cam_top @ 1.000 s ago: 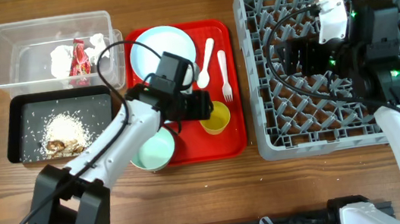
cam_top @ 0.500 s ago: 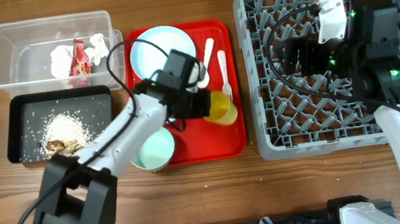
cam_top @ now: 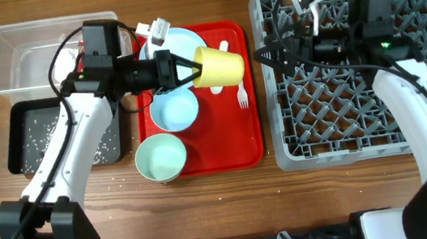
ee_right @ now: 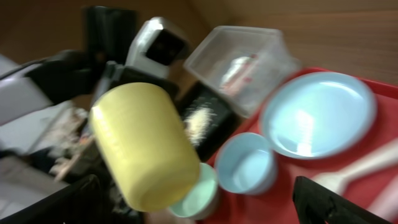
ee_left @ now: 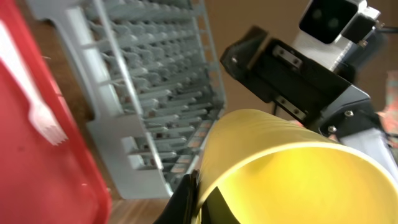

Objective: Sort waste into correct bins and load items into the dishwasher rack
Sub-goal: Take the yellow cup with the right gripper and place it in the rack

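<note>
My left gripper [cam_top: 191, 69] is shut on the rim of the small yellow cup [cam_top: 218, 67], one finger inside and one outside. The cup [ee_left: 292, 168] hangs on its side above the red tray [cam_top: 249, 144]. My right gripper [cam_top: 264, 54] stands open at the left edge of the dishwasher rack [cam_top: 359, 110], facing the cup [ee_right: 143, 143] with a gap between them. On the tray lie the light blue plate [cam_top: 181, 40], the pale blue bowl [cam_top: 174, 110] and the fork [cam_top: 240, 93]. The mint green bowl [cam_top: 161, 158] sits at the tray's front left corner.
The clear tub [cam_top: 24, 69] stands at the back left, with red and white waste [ee_right: 239, 67] inside. The black tray [cam_top: 24, 139] in front of it holds crumbs. My left arm reaches across both bins. The spoon [ee_right: 354, 169] lies beside the plate.
The left gripper closed on the yellow cup and lifted it off the tray toward the back. The right gripper swung left from over the rack and now faces the cup.
</note>
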Controlling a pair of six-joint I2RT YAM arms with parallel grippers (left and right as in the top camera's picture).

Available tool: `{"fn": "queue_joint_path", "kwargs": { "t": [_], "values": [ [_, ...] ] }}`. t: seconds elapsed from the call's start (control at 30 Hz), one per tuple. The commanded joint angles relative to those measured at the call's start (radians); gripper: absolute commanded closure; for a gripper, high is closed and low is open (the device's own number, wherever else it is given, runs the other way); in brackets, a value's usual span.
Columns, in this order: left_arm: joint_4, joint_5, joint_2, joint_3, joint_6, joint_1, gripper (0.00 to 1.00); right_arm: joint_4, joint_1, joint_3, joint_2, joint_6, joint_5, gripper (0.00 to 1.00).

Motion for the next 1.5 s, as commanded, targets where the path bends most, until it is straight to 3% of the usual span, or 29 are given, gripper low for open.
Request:
{"fn": "queue_joint_path", "kwargs": {
  "t": [0.0, 0.17, 0.23, 0.37, 0.53, 0.63, 0.67, 0.77, 0.93, 1.07, 1.17, 1.37, 1.47],
  "values": [
    [0.043, 0.12, -0.014, 0.013, -0.048, 0.003, 0.96, 0.051, 0.033, 0.019, 0.047, -0.002, -0.264, 0.0],
    [0.121, 0.168, -0.014, 0.013, -0.104, 0.002, 0.96, 0.113, 0.124, 0.019, 0.065, 0.005, -0.243, 0.01],
    [0.126, 0.179, -0.014, 0.013, -0.119, 0.001, 0.96, 0.146, 0.161, 0.019, 0.065, 0.07, -0.167, 0.02],
    [0.126, 0.194, -0.014, 0.013, -0.118, 0.001, 0.96, 0.219, 0.198, 0.019, 0.065, 0.128, -0.15, 0.15],
    [0.126, 0.194, -0.014, 0.013, -0.118, 0.001, 0.96, 0.227, 0.198, 0.019, 0.065, 0.134, -0.148, 0.2],
    [0.126, 0.194, -0.014, 0.013, -0.118, 0.001, 0.96, 0.233, 0.198, 0.019, 0.065, 0.134, -0.148, 0.29],
    [0.126, 0.194, -0.014, 0.013, -0.118, 0.001, 0.94, 0.233, 0.198, 0.019, 0.065, 0.134, -0.148, 0.33],
    [0.126, 0.194, -0.014, 0.013, -0.118, 0.001, 0.73, 0.232, 0.197, 0.019, 0.065, 0.159, -0.124, 0.43],
    [0.127, 0.193, -0.014, 0.013, -0.118, 0.004, 0.58, 0.203, 0.142, 0.019, 0.063, 0.19, -0.043, 0.46],
    [0.157, 0.179, -0.014, 0.013, -0.118, 0.032, 0.54, 0.024, 0.032, 0.019, 0.034, 0.179, 0.146, 0.47],
    [0.158, 0.086, -0.014, 0.013, -0.118, 0.054, 0.52, -0.14, -0.028, 0.021, -0.016, 0.154, 0.312, 0.47],
    [0.122, -0.207, -0.014, 0.013, -0.117, 0.057, 0.4, -0.605, -0.026, 0.134, -0.167, 0.154, 0.842, 0.42],
    [0.029, -0.445, -0.014, 0.013, -0.109, 0.057, 0.41, -0.809, 0.018, 0.157, -0.184, 0.169, 0.955, 0.42]
  ]
}}
